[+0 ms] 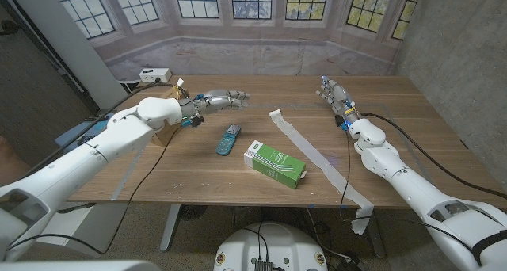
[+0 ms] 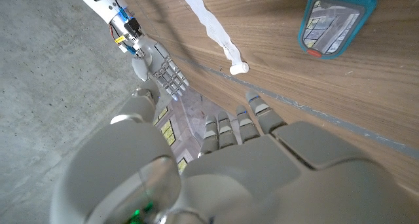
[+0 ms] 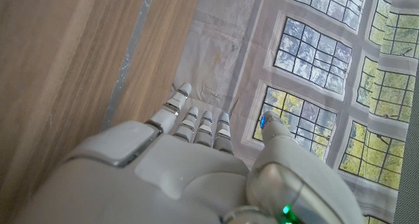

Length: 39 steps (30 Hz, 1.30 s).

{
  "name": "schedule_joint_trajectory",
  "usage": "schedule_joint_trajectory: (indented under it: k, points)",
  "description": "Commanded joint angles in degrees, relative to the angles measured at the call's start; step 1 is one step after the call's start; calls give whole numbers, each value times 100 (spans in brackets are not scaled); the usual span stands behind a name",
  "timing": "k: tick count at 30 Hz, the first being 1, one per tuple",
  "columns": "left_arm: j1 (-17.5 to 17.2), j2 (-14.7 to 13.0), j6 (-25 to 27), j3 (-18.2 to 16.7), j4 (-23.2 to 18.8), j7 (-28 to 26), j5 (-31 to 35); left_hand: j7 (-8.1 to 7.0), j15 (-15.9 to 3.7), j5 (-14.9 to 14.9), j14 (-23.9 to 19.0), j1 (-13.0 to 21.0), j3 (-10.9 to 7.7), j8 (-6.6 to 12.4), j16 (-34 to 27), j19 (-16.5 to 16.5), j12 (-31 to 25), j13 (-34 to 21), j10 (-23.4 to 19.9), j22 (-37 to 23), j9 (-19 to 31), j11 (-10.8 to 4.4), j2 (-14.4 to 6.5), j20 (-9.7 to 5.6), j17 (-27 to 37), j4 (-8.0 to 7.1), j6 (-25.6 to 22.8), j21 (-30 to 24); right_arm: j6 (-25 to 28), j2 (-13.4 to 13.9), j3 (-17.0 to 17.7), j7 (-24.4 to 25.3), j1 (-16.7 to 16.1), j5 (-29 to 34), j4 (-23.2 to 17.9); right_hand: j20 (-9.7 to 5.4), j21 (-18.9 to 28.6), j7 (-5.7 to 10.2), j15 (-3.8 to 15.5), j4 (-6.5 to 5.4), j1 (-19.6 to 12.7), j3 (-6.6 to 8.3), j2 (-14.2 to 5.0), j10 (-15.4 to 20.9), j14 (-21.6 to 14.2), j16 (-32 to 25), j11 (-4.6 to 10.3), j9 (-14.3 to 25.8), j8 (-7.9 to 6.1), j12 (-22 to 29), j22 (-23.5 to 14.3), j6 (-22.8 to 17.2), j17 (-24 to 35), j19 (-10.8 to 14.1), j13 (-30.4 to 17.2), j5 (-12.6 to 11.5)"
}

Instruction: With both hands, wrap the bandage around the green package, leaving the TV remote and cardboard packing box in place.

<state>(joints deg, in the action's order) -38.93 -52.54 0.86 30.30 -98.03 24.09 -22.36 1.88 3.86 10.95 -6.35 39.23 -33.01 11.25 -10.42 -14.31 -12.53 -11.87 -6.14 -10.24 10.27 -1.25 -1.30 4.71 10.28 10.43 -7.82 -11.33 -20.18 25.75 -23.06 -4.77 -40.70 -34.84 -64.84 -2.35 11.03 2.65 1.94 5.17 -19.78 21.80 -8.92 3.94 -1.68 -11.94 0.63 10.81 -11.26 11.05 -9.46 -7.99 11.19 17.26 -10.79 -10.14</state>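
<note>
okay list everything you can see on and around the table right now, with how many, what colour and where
Green package: one, green and white, lying mid-table toward the front.
Bandage: one, white strip unrolled diagonally beside the package, its end hanging over the table's front edge.
TV remote: one, teal, left of the package.
Cardboard packing box: one, brown, mostly hidden behind the left arm.
Table: one, wooden.
White box: one, beyond the table's far left corner.
Left hand: one, grey, raised over the table's left, holding nothing.
Right hand: one, grey, far right, holding nothing.

The robot has glossy white arms; its left hand (image 1: 215, 101) and right hand (image 1: 333, 93) are grey and jointed, with coloured wires, perhaps connectors, at the wrists.
</note>
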Motion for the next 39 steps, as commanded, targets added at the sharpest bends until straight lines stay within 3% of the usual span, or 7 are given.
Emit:
schedule_joint_trajectory:
  k: [1, 9, 23, 39]
  points:
    - [196, -369, -158, 74, -347, 525, 549, -13, -73, -25, -38, 151, -10, 66, -41, -38, -51, -32, -58, -8, 32, -64, 31, -6, 8, 39, -123, -23, 27, 105, 67, 118, -167, -17, -262, -219, 21, -16, 110, 18, -59, 22, -15, 33, -52, -39, -42, 8, -28, 41, -15, -33, 15, 59, -28, 4]
    - [373, -558, -207, 184, -594, 820, 1093, -66, -4, 2, -8, 470, -63, 55, -27, 15, -51, -50, -44, -12, 36, -166, 48, 74, 10, 46, -106, -8, 35, 144, 92, 190, -287, -26, -403, -221, 21, -23, 110, 29, -66, 22, -19, 41, -58, -40, -56, 9, -28, 43, -15, -47, 18, 76, -29, 7]
    - [452, -732, -343, 197, -1004, 1012, 1821, -69, -85, 24, -22, 738, -93, 52, -41, 10, -72, -76, -64, -18, 40, -163, 86, 58, 13, 48, -97, -21, 61, 215, 104, 259, -406, -2, -625, -213, 17, -52, 95, 51, -78, 20, -17, 58, -77, -44, -98, 11, -23, 46, -14, -56, 20, 98, -31, 10]
    - [483, -826, -805, 292, -1384, 1185, 2940, -108, -151, 27, -76, 1085, -116, 64, -59, -10, -115, -120, -116, -23, 45, -280, 154, 20, 17, 51, -123, -38, 70, 238, 69, 69, -248, -3, -711, -242, 25, -115, 80, 87, -99, 15, -5, 86, -109, -49, -165, 13, -10, 52, -13, -46, 20, 158, -34, 13]
